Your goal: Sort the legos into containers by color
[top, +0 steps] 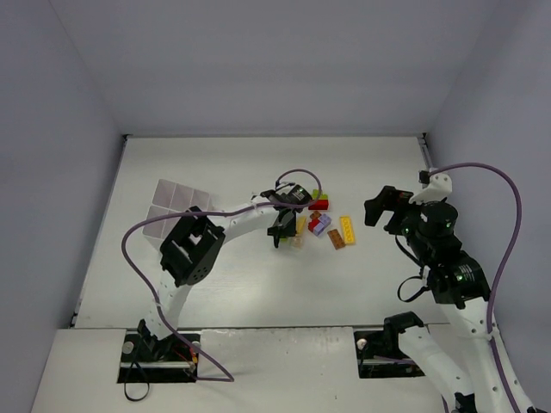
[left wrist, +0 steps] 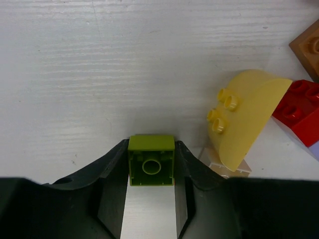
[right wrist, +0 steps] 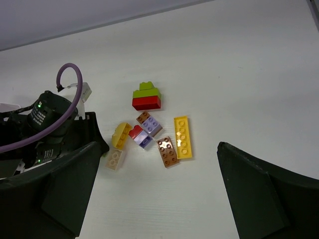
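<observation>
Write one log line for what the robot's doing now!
left gripper: shut on green brick | right gripper: open, empty | pile: on table | tray: left of pile

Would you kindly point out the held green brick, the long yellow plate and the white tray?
green brick (left wrist: 151, 167), left wrist view, its facing side
long yellow plate (right wrist: 182, 137), right wrist view, its studded top
white tray (top: 172, 200), top external view, a middle cell

An olive-green square brick (left wrist: 151, 160) sits pinched between jaws, hollow side showing. The others cluster on the surface: a curved yellow brick (left wrist: 246, 117) over a beige one (right wrist: 114, 159), a lime piece (right wrist: 147, 88) stacked on a red brick (right wrist: 146, 103), and a long yellow plate (right wrist: 182, 137) beside a brown plate (right wrist: 168, 151). The white tray (top: 176, 209) lies well apart, left.
</observation>
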Robot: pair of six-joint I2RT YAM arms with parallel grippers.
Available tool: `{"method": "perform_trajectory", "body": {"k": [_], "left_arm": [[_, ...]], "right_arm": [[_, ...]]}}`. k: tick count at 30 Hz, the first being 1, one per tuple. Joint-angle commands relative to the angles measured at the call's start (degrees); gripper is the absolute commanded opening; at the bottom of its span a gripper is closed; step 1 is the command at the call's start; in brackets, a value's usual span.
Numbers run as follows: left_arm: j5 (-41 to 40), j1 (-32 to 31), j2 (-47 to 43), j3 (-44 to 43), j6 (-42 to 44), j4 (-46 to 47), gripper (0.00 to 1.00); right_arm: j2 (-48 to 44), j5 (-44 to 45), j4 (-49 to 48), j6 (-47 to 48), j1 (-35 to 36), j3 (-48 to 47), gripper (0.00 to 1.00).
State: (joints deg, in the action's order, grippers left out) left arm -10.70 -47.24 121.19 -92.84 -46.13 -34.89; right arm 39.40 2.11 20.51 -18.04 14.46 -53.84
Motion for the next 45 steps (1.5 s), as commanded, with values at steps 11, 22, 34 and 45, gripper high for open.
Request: {"method": "perform_trajectory", "body": {"k": [11,22,34,45], "left_arm": [[-18.0,2.0,-26.1,3.8,11.5,-5.5,0.05],[-20.4,21.3,-48.9,16.1,24.8,-8.3,0.05],[-17.7,34.3,-52.4,24.4,30.2,-4.0,0.05],[-14.3,37.1,-49.5,28.9,30.7,-0.5,0.09]], "right_arm": [[1.3,-1.1,-2.7,1.1,0.1,-1.3,1.0],[3.6,-3.6,-3.0,2.5,0.1,-1.2,1.0],[3.0,-5.0,-3.3,2.6,0.2,-0.6,1.0],[1.9,-5.3,-3.1,2.5,0.2,-0.1,1.0]]}}
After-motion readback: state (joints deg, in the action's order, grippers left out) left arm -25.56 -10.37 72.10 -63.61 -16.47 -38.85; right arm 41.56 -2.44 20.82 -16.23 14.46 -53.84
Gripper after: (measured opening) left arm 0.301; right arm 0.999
